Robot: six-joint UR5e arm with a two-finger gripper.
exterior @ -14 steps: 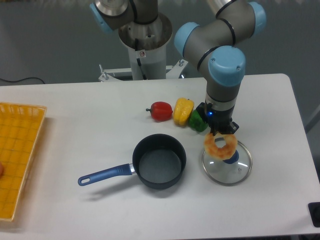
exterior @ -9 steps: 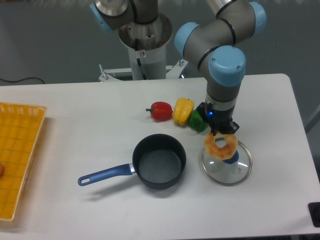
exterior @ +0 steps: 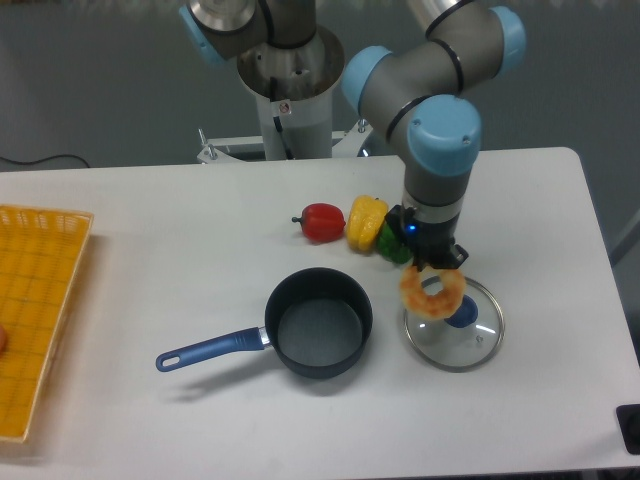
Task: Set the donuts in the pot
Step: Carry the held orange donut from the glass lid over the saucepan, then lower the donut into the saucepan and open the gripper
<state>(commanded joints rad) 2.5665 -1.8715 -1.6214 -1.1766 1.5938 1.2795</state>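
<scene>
The arm has slid a touch toward the left edge of the table since the earlier frame, and the donut [exterior: 433, 292] has come with it, now hanging more over the left rim of the glass lid than over its middle. The donut hangs in the air, ring face toward the camera, golden-orange with paler patches, its top edge pinched in the jaws of the gripper [exterior: 433, 266]. It is clear of the table, with the lid's blue knob [exterior: 461, 315] showing just below and right of it. The glass lid [exterior: 470, 340] lies flat, toward the right edge of the table and nearer its front edge than its back.

The pot [exterior: 319, 322] sits left of the lid, near the middle of the table, upright and with nothing inside it; its long blue handle [exterior: 208, 349] points toward the front left corner. The donut is beside the pot, not over it.

Behind the pot, a row of toy vegetables: a red pepper [exterior: 322, 222], a yellow pepper [exterior: 366, 222] touching it, and a green one [exterior: 392, 243] partly hidden by the gripper. A yellow basket [exterior: 40, 300] lies along the left edge of the table.
</scene>
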